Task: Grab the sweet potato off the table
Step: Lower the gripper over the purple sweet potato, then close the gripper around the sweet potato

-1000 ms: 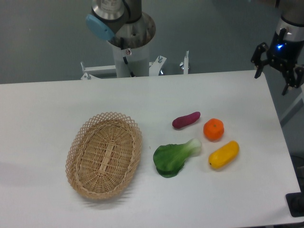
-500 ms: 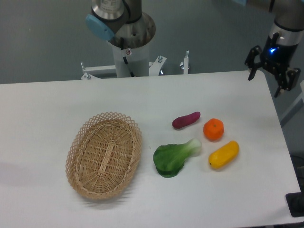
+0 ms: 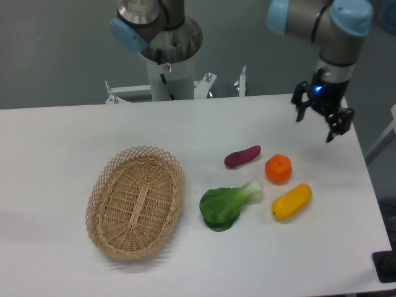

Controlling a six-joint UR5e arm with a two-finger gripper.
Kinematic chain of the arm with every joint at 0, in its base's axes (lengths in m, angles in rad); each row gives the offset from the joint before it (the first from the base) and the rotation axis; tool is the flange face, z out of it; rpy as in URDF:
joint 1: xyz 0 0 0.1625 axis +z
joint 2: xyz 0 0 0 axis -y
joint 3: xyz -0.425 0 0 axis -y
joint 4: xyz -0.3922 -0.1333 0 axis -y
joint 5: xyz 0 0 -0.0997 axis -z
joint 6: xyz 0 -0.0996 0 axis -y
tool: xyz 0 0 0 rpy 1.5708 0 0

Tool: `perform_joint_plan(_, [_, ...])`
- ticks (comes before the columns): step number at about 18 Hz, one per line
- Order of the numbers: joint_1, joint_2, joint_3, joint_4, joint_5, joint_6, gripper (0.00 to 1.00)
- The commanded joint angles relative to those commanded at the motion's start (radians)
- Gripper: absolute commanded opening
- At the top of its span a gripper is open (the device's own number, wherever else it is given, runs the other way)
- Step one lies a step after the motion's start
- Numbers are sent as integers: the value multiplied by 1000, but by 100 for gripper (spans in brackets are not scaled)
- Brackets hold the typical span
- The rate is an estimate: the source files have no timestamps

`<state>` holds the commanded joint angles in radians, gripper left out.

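Looks like a robotics lab. Shown by an arm (image 3: 322, 18) bolted to a metal pedestal (image 3: 170, 68) behind a plain white table (image 3: 55, 148), a bare grey floor, and toy produce beside a basket (image 3: 136, 201).

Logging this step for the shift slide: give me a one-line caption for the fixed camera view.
Open gripper above the table's far right, apart from the sweet potato lying near the orange.
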<state>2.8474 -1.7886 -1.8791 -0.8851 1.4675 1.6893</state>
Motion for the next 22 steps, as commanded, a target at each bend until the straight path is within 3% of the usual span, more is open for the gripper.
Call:
perform_joint_plan(3, [-88, -15, -23, 6, 100, -63, 100])
perform_joint_plan(6, [-126, -26, -54, 14, 102, -120, 100])
perform_joint_plan(8, [-135, -37, -75, 55, 105, -103, 100])
perform_joint_plan(14, [-141, -32, -144, 70, 129, 75, 100])
perform_joint_plan(18, [-144, -43, -179, 95, 137, 64, 100])
perform_joint_plan(20, [-145, -54, -201, 145, 137, 70, 100])
perform_joint_plan(22, [-145, -67, -207, 161, 137, 66, 100])
